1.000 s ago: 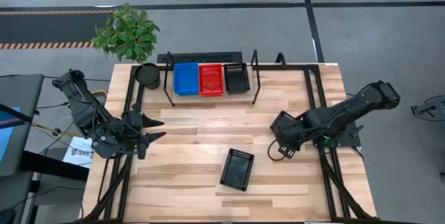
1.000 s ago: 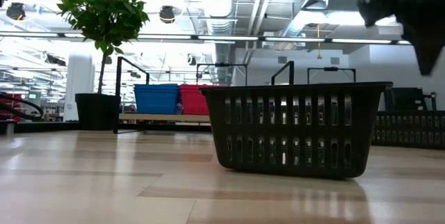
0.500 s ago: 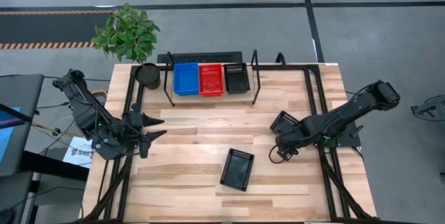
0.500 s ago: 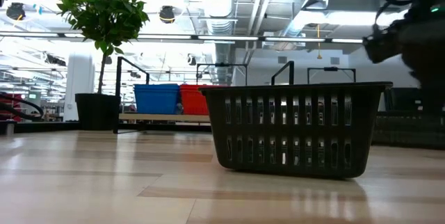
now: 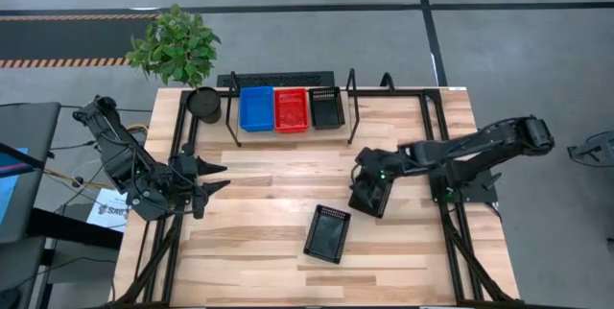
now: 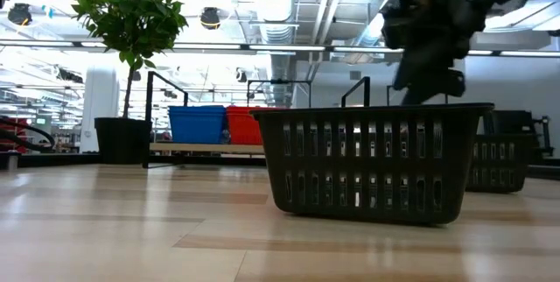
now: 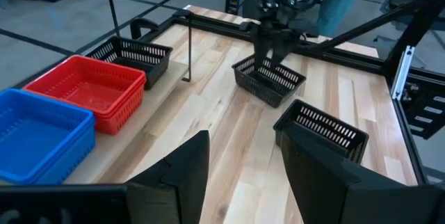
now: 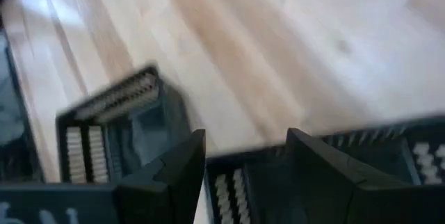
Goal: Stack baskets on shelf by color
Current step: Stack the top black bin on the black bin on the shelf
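Baskets: blue (image 5: pixel 255 108), red (image 5: pixel 291 108) and black (image 5: pixel 326 106), side by side on the shelf (image 5: pixel 288 129). Second black basket (image 5: pixel 327 233) loose on the table (image 5: pixel 269 175), well in front of the shelf. Third black basket (image 5: pixel 370 191) nearer the shelf, under my right gripper's parted fingers. My left gripper (image 5: pixel 215 176), fingers parted and empty, waits off the shelf's plant pot (image 5: pixel 202 104) end.
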